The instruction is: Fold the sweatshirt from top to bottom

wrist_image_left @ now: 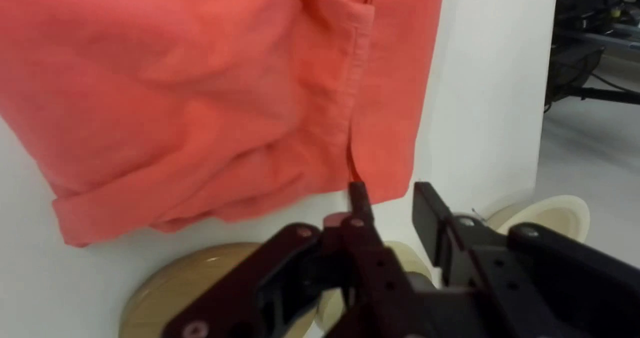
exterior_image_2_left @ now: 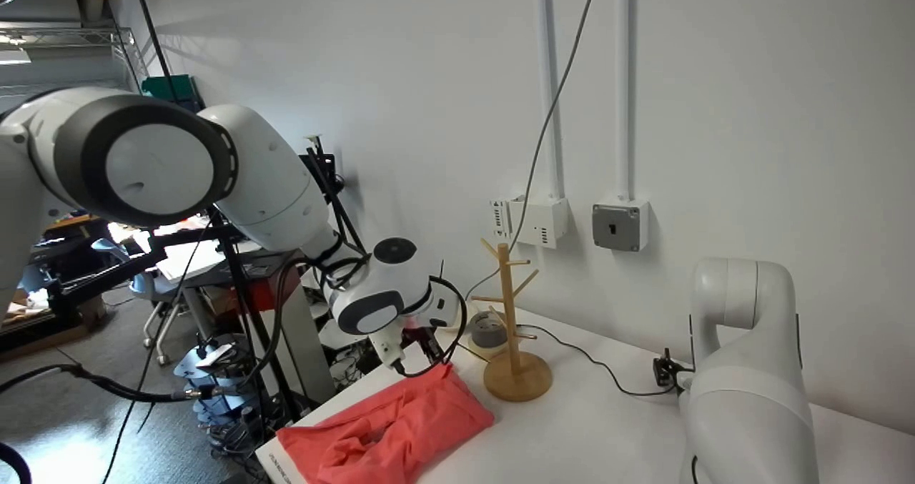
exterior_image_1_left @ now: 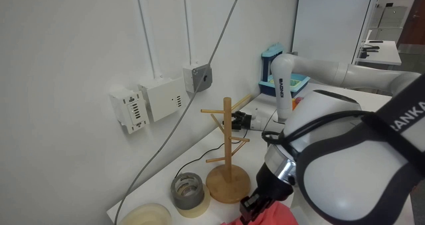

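Note:
The coral-red sweatshirt lies folded and wrinkled on the white table, whole width in an exterior view (exterior_image_2_left: 400, 427). Only a part shows at the bottom of an exterior view (exterior_image_1_left: 277, 215). In the wrist view the sweatshirt (wrist_image_left: 200, 93) fills the upper left, with a seamed hem and a flat strip along its right side. No lettering shows. My gripper (wrist_image_left: 390, 193) is partly open with nothing between its fingers. Its fingertips appear over the sweatshirt's near right corner; their height above it is unclear. The gripper also shows in an exterior view (exterior_image_1_left: 249, 208).
A wooden mug tree (exterior_image_1_left: 228, 175) stands close beside the gripper and sweatshirt. Tape rolls (exterior_image_1_left: 187, 193) and a cream bowl (exterior_image_1_left: 146, 215) sit near the wall. Another white arm (exterior_image_2_left: 750, 377) stands on the table. A table edge (wrist_image_left: 542, 128) runs right of the sweatshirt in the wrist view.

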Controlling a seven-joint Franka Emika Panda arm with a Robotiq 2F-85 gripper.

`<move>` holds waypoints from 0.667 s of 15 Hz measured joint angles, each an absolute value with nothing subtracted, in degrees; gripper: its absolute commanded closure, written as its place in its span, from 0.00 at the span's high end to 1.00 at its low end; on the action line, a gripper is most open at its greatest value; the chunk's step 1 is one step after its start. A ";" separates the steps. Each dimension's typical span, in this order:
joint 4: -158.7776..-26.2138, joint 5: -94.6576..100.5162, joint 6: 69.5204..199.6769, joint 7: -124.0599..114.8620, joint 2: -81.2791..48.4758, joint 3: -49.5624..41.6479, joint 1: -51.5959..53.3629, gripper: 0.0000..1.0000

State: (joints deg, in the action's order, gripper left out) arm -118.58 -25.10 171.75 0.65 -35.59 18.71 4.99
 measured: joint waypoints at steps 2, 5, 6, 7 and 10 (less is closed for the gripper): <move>-118.80 -24.38 172.66 0.63 -35.84 19.35 4.38 0.75; -119.22 -24.06 172.00 0.45 -35.76 19.87 3.27 0.97; -119.66 -24.06 171.46 0.33 -35.54 19.86 2.95 1.00; -120.33 -24.06 170.66 0.15 -35.20 19.86 2.58 1.00; -123.38 -24.10 167.56 -0.61 -33.81 19.85 1.21 1.00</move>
State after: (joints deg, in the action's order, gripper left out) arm -123.38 -24.10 167.56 -0.61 -33.81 19.85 1.21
